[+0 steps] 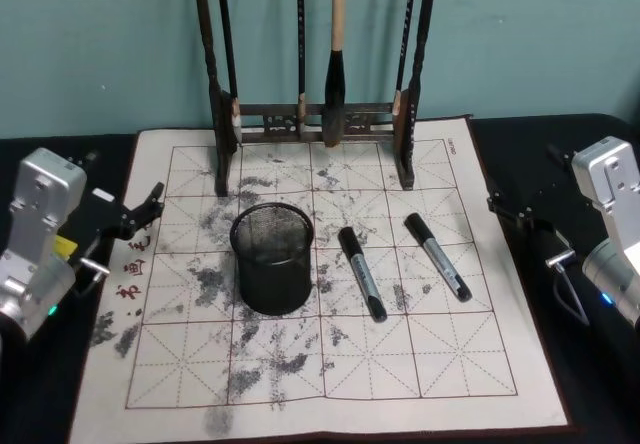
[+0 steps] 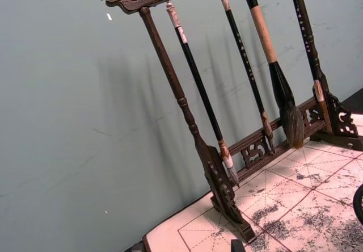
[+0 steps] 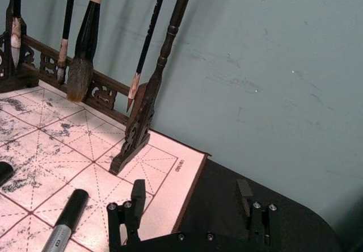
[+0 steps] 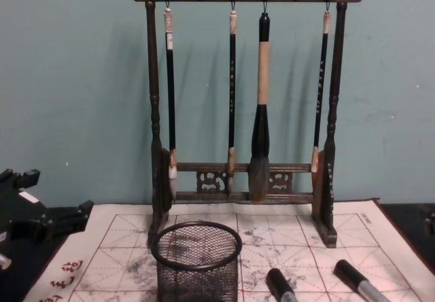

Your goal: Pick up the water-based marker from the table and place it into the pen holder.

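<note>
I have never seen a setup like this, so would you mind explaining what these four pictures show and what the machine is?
This is a two-armed robot at a table. One picture looks down from its head, one looks across from its chest, and one comes from each wrist. On the ink-stained practice mat stands a black mesh pen holder. Behind it is a wooden brush rack hung with four brushes. Two markers lie flat to the holder's right: the inner marker and the outer marker. The left gripper is at the mat's left edge and the right gripper at its right edge. Both are open and hold nothing.
</note>
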